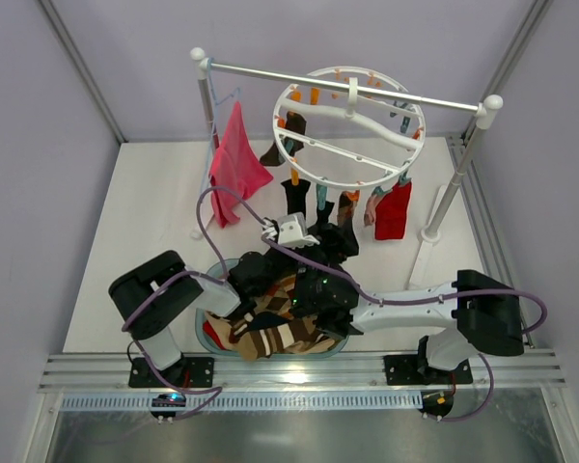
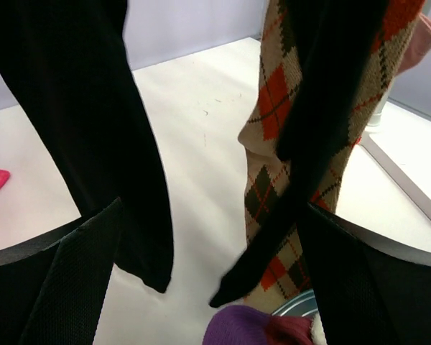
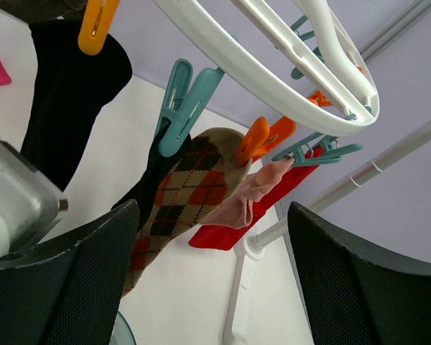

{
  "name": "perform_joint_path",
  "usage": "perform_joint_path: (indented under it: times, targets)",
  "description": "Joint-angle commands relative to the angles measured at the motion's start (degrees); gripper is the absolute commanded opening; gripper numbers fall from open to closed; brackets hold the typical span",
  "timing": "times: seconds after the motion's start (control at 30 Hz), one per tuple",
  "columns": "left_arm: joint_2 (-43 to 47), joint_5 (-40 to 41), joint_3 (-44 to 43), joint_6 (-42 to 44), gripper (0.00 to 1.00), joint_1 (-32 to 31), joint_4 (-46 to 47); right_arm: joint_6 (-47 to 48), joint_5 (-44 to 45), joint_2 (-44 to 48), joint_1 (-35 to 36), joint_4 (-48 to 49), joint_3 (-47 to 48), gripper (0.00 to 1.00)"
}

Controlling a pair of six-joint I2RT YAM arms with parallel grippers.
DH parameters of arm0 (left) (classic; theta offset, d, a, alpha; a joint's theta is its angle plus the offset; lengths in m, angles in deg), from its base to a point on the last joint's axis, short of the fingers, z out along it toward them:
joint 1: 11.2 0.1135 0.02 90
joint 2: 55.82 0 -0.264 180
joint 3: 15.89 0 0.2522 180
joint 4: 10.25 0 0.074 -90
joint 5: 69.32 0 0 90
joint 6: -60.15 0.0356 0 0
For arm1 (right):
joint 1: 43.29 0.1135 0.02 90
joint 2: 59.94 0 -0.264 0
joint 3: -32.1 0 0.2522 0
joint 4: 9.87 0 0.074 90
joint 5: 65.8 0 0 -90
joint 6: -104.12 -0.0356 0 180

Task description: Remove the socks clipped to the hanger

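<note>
At upper centre of the top view, the hanger [image 1: 349,125] hangs on the rail [image 1: 256,72], socks [image 1: 394,210] clipped beneath. Left claw [image 2: 212,287] and right claw [image 3: 212,280] both gape wide, gripping nothing.

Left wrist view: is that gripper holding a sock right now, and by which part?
Nothing is held. The left gripper is open; a black sock hangs between its fingers, not clamped.
</note>
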Motion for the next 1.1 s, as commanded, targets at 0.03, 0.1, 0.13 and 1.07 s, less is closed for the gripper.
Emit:
perform_joint_path:
  times: [0.03, 0.1, 0.13, 1.07]
  targets:
    - [-0.33, 3.38, -2.58, 0.52, 1.0, -0.05, 11.79, -0.29, 2.91, 3.4, 1.53, 21.6, -1.26, 0.85]
    - [-0.51, 3.2, -2.15, 0.52, 1.0, -0.22, 12.75, -0.9, 2.64, 5.15, 2.23, 21.6, -2.23, 0.85]
    - [-0.33, 3.12, -2.23, 0.7, 1.0, -0.57, 12.93, -1.25, 2.47, 5.94, 2.41, 21.68, -3.1, 0.85]
    - [-1.83, 1.97, -7.51, 8.87, 0.0, -11.38, 13.11, -63.31, -7.99, 25.81, 1.62, -57.25, -1.44, 0.9]
